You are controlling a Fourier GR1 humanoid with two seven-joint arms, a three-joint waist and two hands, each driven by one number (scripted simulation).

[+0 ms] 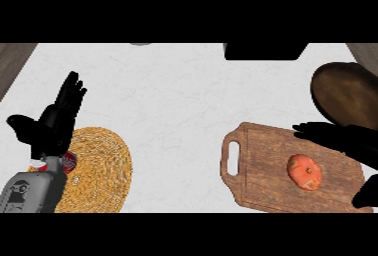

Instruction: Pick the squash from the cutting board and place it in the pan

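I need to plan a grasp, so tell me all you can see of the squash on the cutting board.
The squash is small, roundish and orange-red with a paler streak on its surface. It lies on the right half of the wooden cutting board, untouched. The right hand hovers just beyond it, fingers open. The dark pan sits further back.

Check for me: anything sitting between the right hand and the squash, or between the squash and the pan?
Nothing visible. The right hand hangs just above the squash on the cutting board, and the pan lies just beyond the board.
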